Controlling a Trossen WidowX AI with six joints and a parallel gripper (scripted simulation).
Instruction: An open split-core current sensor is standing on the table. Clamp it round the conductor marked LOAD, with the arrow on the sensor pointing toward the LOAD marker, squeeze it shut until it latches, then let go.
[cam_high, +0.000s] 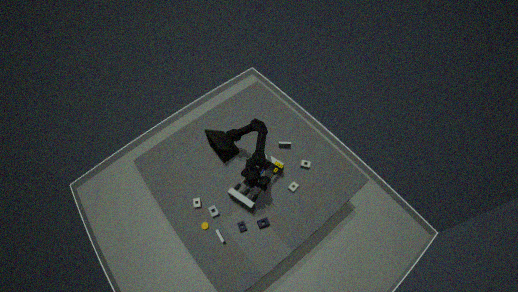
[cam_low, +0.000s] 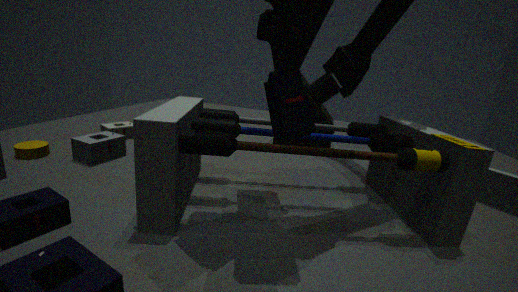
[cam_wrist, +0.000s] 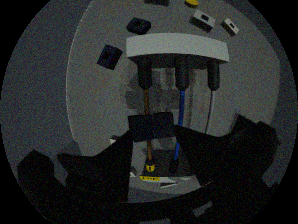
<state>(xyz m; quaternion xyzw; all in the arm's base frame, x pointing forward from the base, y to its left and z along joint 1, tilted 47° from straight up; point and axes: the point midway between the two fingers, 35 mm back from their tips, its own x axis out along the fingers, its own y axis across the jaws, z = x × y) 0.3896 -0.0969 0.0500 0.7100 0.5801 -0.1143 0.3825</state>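
My gripper (cam_wrist: 153, 131) (cam_low: 299, 126) is shut on the dark sensor (cam_wrist: 162, 125) (cam_low: 300, 138). In the wrist view the sensor covers part of the brown conductor (cam_wrist: 147, 101) (cam_low: 350, 151). In the exterior view it sits close to that conductor and hides part of the blue conductor (cam_wrist: 181, 105) (cam_low: 342, 137). A grey conductor (cam_wrist: 211, 107) (cam_low: 254, 121) runs on the far side. The brown one has a yellow band (cam_low: 428, 160) (cam_wrist: 150, 168) at one end, near a yellow label (cam_low: 457, 141) (cam_wrist: 150, 178). The lettering, the arrow and whether the sensor encloses the conductor cannot be made out.
A pale end block (cam_high: 241, 198) (cam_low: 165, 112) (cam_wrist: 177, 46) holds the black conductor sleeves. Dark blocks (cam_high: 263, 223) (cam_low: 35, 212) (cam_wrist: 109, 57), white blocks (cam_high: 305, 164) (cam_low: 99, 147) (cam_wrist: 203, 21) and a yellow disc (cam_high: 205, 226) (cam_low: 31, 149) lie around the fixture.
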